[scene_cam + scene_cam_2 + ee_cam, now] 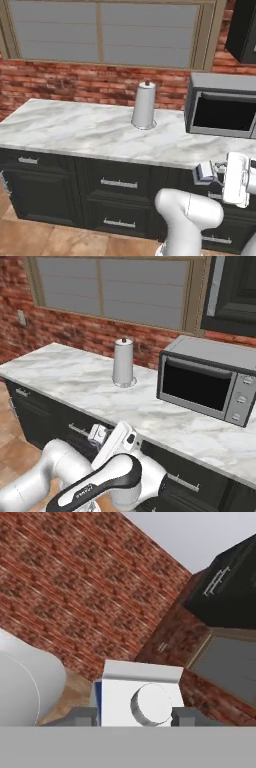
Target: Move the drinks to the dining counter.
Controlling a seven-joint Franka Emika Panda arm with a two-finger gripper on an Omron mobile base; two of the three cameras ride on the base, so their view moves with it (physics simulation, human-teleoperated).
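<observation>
Tool (135, 716) was clamped on one carton (137, 699), white round cap facing the hand camera, held off the front edge of the surface (90, 131) by the drawers. On the surface: one towel roll (144, 105) near the back edge, one microwave (210, 378) at right.

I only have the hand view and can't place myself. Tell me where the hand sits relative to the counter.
Observer: The gripper, shut on the carton, hangs off the counter, just in front of its front edge, by the dark drawers.
Operator: Name what stands on that counter.
Observer: A paper towel roll, upright near the brick wall.
Operator: Go on.
Observer: A microwave to the roll's right, door closed.
</observation>
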